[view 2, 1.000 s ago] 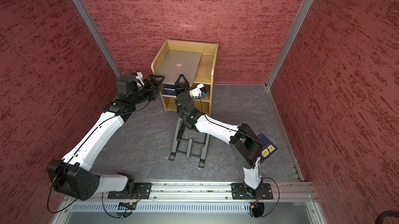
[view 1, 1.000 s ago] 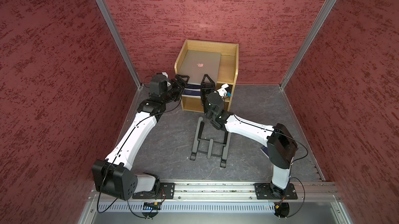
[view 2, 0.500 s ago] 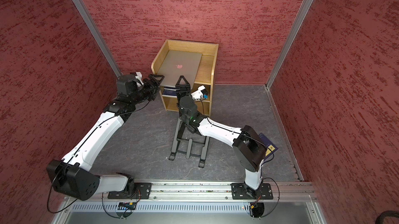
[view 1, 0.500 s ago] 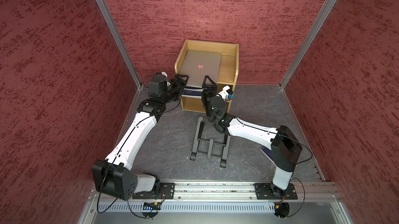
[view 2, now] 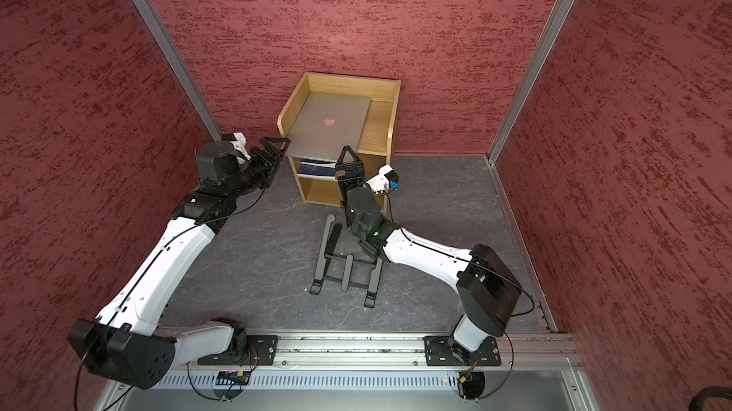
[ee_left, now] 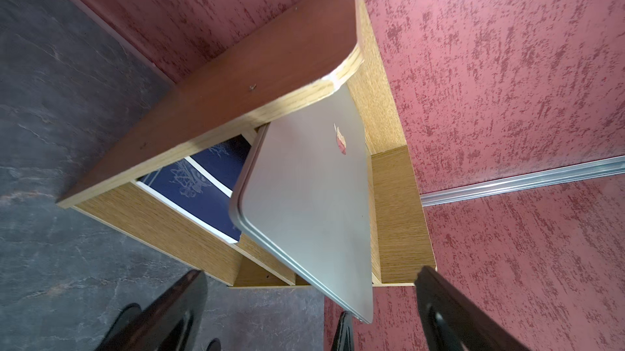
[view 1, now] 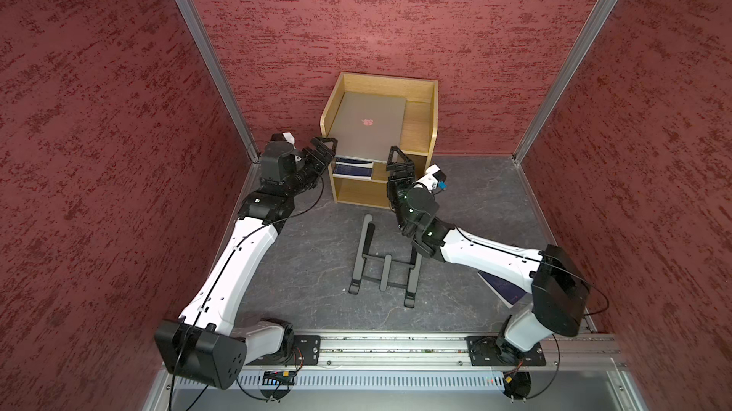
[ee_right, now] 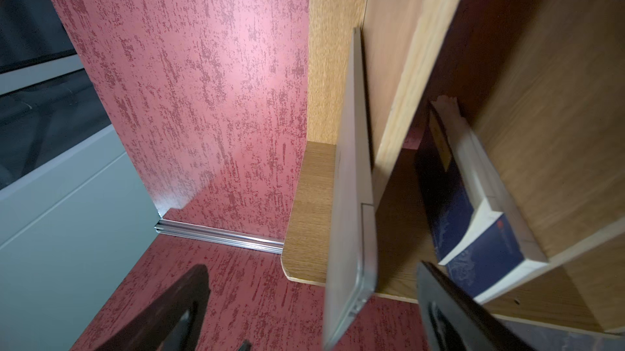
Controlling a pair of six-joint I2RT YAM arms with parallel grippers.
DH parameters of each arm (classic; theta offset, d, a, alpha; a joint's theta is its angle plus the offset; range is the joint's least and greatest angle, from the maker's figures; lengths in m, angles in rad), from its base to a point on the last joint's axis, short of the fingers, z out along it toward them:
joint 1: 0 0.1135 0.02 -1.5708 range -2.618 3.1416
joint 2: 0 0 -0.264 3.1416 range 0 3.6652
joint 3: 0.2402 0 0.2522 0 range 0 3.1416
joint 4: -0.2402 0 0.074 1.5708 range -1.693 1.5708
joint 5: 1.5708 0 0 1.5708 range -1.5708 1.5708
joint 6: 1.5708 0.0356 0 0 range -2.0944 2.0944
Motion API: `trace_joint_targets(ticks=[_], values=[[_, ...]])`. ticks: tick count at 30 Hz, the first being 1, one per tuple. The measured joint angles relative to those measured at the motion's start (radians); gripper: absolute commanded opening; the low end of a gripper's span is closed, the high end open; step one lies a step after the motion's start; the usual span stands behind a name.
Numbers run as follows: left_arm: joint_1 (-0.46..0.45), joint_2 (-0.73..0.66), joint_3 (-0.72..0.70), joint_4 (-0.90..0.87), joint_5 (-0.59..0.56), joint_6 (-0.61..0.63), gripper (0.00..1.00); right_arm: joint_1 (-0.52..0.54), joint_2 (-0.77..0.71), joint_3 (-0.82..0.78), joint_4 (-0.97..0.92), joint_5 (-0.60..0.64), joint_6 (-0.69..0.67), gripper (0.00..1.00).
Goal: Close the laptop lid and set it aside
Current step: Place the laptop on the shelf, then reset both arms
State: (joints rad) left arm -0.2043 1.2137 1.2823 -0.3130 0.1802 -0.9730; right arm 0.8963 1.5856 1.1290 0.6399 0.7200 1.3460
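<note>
The silver-grey laptop (view 1: 370, 127) (view 2: 328, 127) lies shut on top of the wooden shelf unit (view 1: 420, 127), its front edge overhanging the shelf. The laptop lid (ee_left: 304, 214) faces up, logo showing. My left gripper (view 1: 323, 150) (view 2: 273, 146) (ee_left: 309, 281) is open at the laptop's front left corner and does not touch it. My right gripper (view 1: 398, 156) (view 2: 348, 156) (ee_right: 313, 271) is open at the front right corner. The laptop's thin edge (ee_right: 351, 197) stands between its spread fingers without contact.
Dark blue books (view 1: 353, 169) (ee_right: 473, 231) lie in the shelf unit's upper compartment. A black folding stand (view 1: 386, 266) sits on the grey floor in front of the unit. Another blue book (view 1: 503, 288) lies under my right arm. Red walls close in on three sides.
Both grippers have opened wider, the right one the most. My right arm has shifted slightly right. The laptop has stayed put on the shelf top.
</note>
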Motion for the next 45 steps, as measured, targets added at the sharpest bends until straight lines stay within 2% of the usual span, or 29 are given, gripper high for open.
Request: trace_joint_targets(ticks=[6,10,16,21,25,28,32,35,37,41,45], values=[[0.014,-0.094,-0.017,-0.082,-0.082,0.108,1.0,0.0,-0.201,-0.127,-0.168,-0.034,-0.04,0.98],[0.017,-0.206,-0.098,-0.105,-0.187,0.18,1.0,0.003,-0.412,-0.26,-0.275,-0.066,-0.141,0.98],[0.025,-0.321,-0.208,-0.129,-0.351,0.286,1.0,0.004,-0.735,-0.351,-0.51,-0.023,-0.427,0.99],[0.043,-0.308,-0.299,-0.134,-0.484,0.343,1.0,0.004,-0.912,-0.424,-0.58,0.111,-0.801,0.98],[0.061,-0.269,-0.388,-0.109,-0.58,0.353,1.0,-0.037,-0.867,-0.459,-0.536,0.21,-1.149,0.98],[0.077,-0.246,-0.483,-0.031,-0.642,0.357,1.0,-0.178,-0.77,-0.475,-0.505,0.208,-1.28,0.98],[0.1,-0.189,-0.597,0.111,-0.69,0.395,1.0,-0.483,-0.673,-0.546,-0.463,0.112,-1.291,0.98],[0.122,-0.127,-0.65,0.221,-0.706,0.453,1.0,-0.656,-0.586,-0.573,-0.397,0.051,-1.292,0.98],[0.144,-0.081,-0.676,0.294,-0.699,0.499,1.0,-0.723,-0.49,-0.576,-0.32,0.016,-1.304,0.98],[0.174,-0.002,-0.731,0.427,-0.698,0.571,1.0,-0.79,-0.312,-0.621,-0.15,-0.052,-1.329,0.98],[0.199,0.04,-0.767,0.494,-0.676,0.628,1.0,-0.829,-0.248,-0.641,-0.117,-0.12,-1.337,0.98]])
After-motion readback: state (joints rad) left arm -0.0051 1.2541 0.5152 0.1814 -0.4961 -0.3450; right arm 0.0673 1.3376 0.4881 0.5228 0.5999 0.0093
